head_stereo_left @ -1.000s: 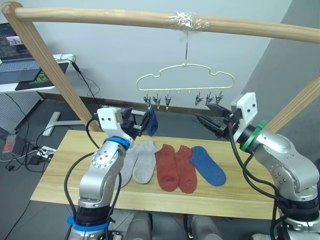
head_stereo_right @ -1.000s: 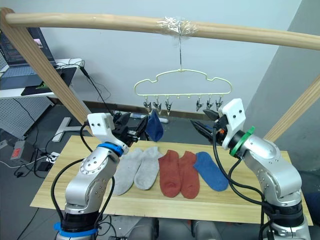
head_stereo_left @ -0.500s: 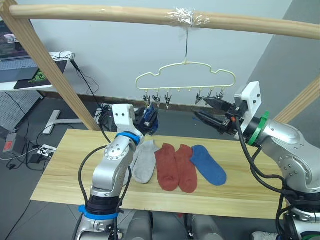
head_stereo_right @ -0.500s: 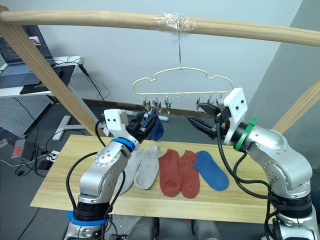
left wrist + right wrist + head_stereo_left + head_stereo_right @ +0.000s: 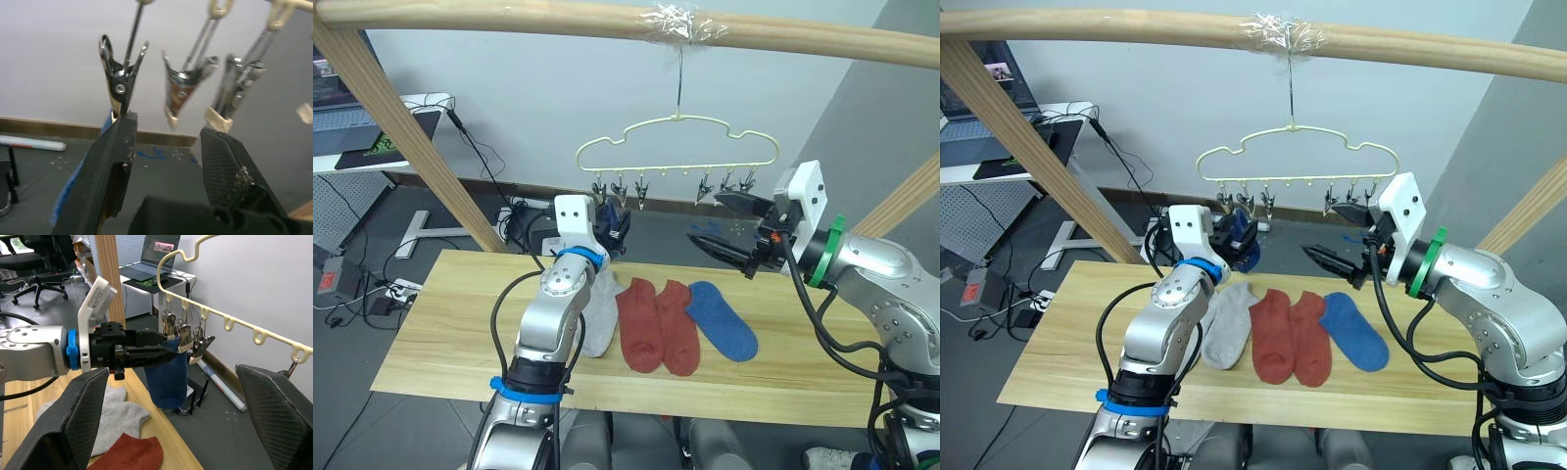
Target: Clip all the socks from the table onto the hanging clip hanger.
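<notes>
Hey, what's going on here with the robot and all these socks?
The robot is pegging socks onto the clip hanger. Its left gripper is up at the hanger's leftmost clips, where a blue sock hangs. The right gripper hovers open near the clips at the other end, holding nothing. Two grey, two red and one blue sock lie on the table.

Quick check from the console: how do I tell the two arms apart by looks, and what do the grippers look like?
Both arms are silver metal with black cables looped alongside and a white block at the wrist. The left arm has blue rings, the right arm a green one. The left gripper and right gripper have broad black textured fingers.
</notes>
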Motion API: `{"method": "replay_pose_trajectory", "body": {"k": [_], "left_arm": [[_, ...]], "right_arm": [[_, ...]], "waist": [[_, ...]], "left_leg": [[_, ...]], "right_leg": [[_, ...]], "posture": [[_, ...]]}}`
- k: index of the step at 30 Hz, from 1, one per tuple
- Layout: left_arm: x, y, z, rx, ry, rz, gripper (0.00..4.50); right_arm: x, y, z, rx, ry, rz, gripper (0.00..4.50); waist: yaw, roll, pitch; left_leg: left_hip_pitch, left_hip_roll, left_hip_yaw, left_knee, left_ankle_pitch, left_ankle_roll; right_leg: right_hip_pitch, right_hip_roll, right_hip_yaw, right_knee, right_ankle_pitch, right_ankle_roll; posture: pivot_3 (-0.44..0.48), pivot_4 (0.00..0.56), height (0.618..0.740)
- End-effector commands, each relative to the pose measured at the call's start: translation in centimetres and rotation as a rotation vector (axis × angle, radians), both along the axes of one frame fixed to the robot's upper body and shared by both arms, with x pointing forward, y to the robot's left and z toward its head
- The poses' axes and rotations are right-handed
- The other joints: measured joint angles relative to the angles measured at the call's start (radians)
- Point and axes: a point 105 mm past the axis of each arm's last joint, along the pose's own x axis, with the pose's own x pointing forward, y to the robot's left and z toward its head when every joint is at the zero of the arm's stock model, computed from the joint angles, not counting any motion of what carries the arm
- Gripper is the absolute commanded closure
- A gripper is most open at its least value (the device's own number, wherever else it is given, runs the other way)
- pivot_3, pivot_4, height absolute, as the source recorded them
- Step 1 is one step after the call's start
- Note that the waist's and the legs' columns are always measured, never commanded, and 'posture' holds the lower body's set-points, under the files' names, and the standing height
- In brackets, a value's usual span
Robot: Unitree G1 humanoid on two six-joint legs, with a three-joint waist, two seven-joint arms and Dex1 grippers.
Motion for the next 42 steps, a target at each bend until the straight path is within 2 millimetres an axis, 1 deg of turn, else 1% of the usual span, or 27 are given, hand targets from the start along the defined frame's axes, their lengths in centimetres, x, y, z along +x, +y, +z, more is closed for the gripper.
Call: {"method": "replay_pose_trajectory", "body": {"k": [1,5,10,16,22,26,27,42], "left_arm": [[0.4,0.3,1.6,0.008,-0.07,0.038,2.16],[0.8,0.0,1.9,-0.001,-0.077,0.039,2.16],[1.2,-0.8,2.6,-0.024,-0.088,0.022,2.16],[1.2,-1.3,2.7,-0.03,-0.092,0.008,2.16],[1.3,-1.0,3.1,-0.029,-0.109,0.021,2.16],[1.6,-0.8,3.9,-0.036,-0.134,0.036,2.16],[1.6,-0.8,4.1,-0.036,-0.141,0.037,2.16],[1.9,-1.8,5.9,-0.058,-0.181,0.03,2.16]], "right_arm": [[-0.7,-0.1,1.2,0.0,-0.058,0.004,0.17],[-0.9,-0.1,1.1,0.001,-0.053,-0.001,0.17],[-1.2,0.0,0.9,0.004,-0.043,-0.006,0.17],[-1.2,0.0,0.7,0.005,-0.034,-0.015,0.17],[-1.2,-0.1,0.6,0.005,-0.033,-0.022,0.17],[-1.2,0.0,0.4,0.006,-0.027,-0.025,0.17],[-1.2,0.0,0.4,0.008,-0.026,-0.026,0.17],[-1.5,0.0,0.1,0.008,-0.012,-0.031,0.17]], "waist": [[0.0,0.0,0.002],[0.0,0.0,0.008],[0.0,-0.001,0.011],[-0.002,-0.001,0.011],[-0.001,-0.001,0.012],[-0.001,-0.001,0.012],[-0.001,-0.001,0.012],[0.0,-0.001,0.014]], "left_leg": [[0.0,0.0,0.0,0.0,0.0,0.0],[0.0,0.0,0.0,0.0,0.0,0.0],[-0.002,0.0,0.0,0.0,0.0,0.0],[-0.003,0.0,0.0,-0.001,0.0,0.0],[-0.004,0.0,0.0,-0.001,0.0,0.0],[-0.004,0.0,0.0,-0.001,0.0,0.0],[-0.004,0.0,0.0,-0.001,0.0,0.0],[-0.008,0.0,-0.001,-0.001,0.0,0.0]], "right_leg": [[0.0,0.0,0.0,0.0,0.0,0.0],[0.0,0.0,0.0,0.0,0.0,0.001],[-0.001,0.0,0.0,-0.001,0.0,0.0],[-0.001,0.0,0.0,-0.005,0.001,0.001],[-0.001,0.0,0.0,-0.006,0.001,0.002],[-0.001,0.0,-0.001,-0.007,0.001,0.002],[-0.001,0.0,-0.001,-0.007,0.001,0.002],[-0.001,-0.001,-0.001,-0.014,0.004,0.006]], "posture": [[-0.031,0.251,0.74],[-0.038,0.254,0.74],[-0.043,0.256,0.74],[-0.043,0.257,0.74],[-0.044,0.255,0.74],[-0.044,0.255,0.74],[-0.042,0.263,0.74],[-0.047,0.265,0.74]]}}
